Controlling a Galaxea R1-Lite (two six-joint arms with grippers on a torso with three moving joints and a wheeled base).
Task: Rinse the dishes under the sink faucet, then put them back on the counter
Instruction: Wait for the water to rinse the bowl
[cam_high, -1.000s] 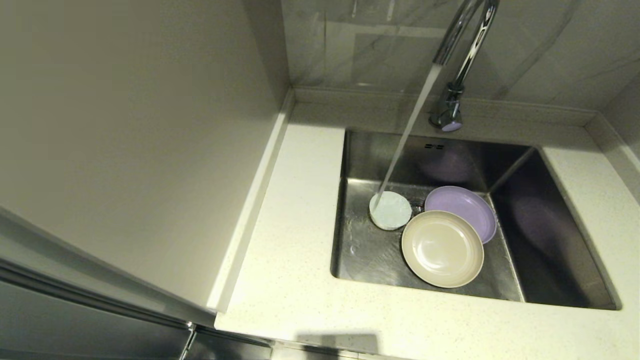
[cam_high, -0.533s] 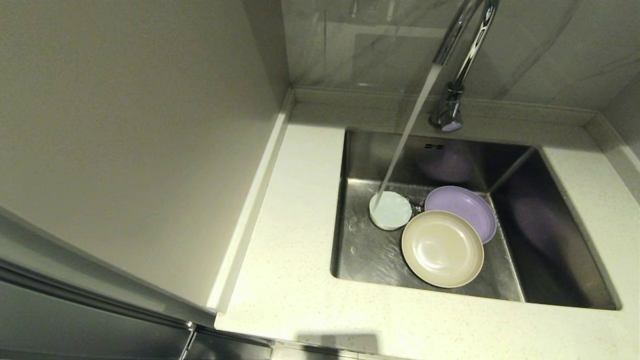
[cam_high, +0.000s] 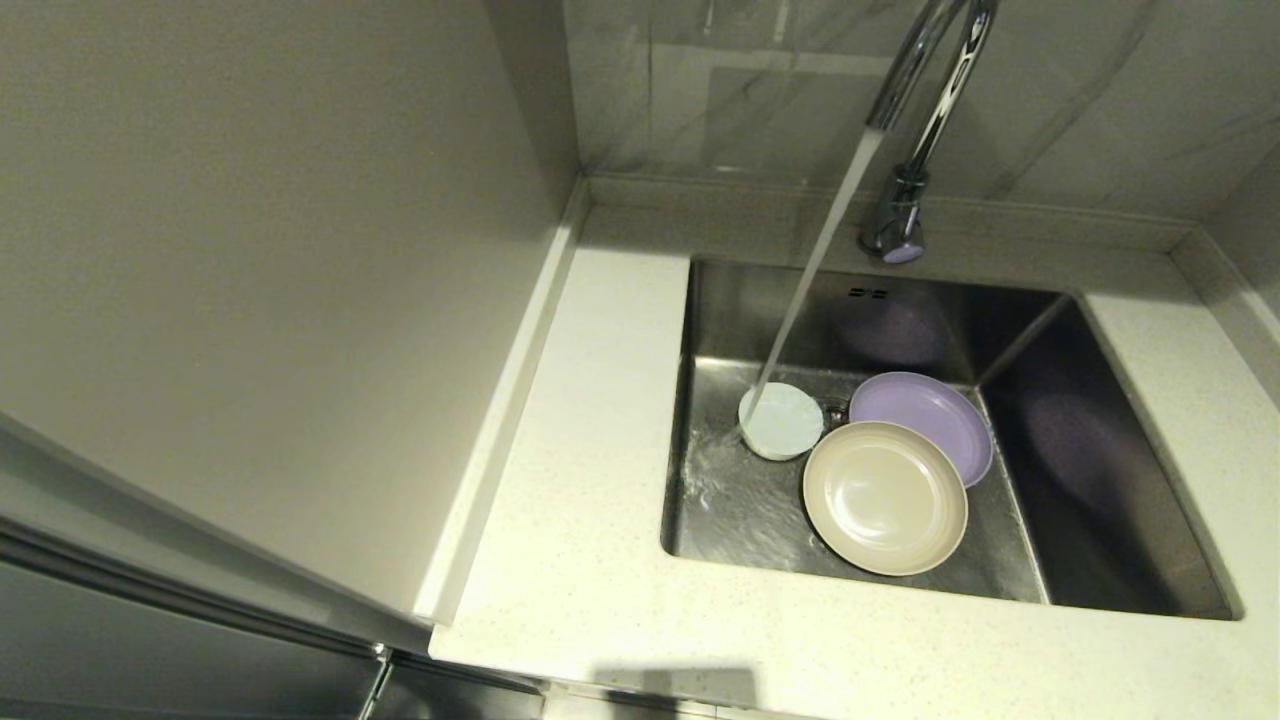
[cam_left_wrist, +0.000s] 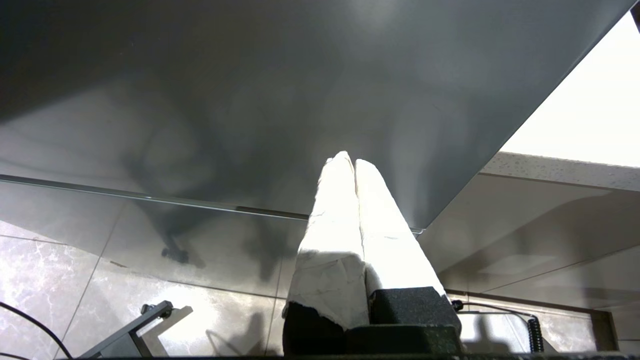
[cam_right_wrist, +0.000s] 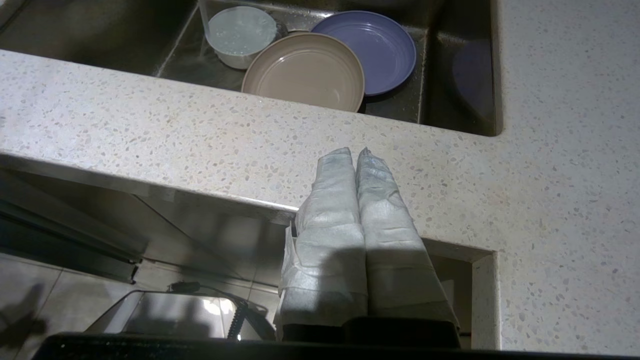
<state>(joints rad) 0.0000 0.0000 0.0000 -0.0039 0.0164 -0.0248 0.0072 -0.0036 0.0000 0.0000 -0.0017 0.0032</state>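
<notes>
While both grippers' jaws, left (cam_left_wrist: 350, 162) and right (cam_right_wrist: 353, 152), sit shut and empty, wet stiff dishes lie in the steel sink (cam_high: 1100, 480): white bowl (cam_high: 782, 421), beige plate (cam_high: 885, 497), lavender plate (cam_high: 935, 410); slippery, best gripped by rims.

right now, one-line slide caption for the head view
Faucet streams water into the small white bowl beside the beige plate and lavender plate in the steel sink.

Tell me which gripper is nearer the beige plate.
Right. The right gripper, shut, hangs before the counter edge with the beige plate just beyond; the left gripper, shut, faces a cabinet panel, no plate visible.
</notes>
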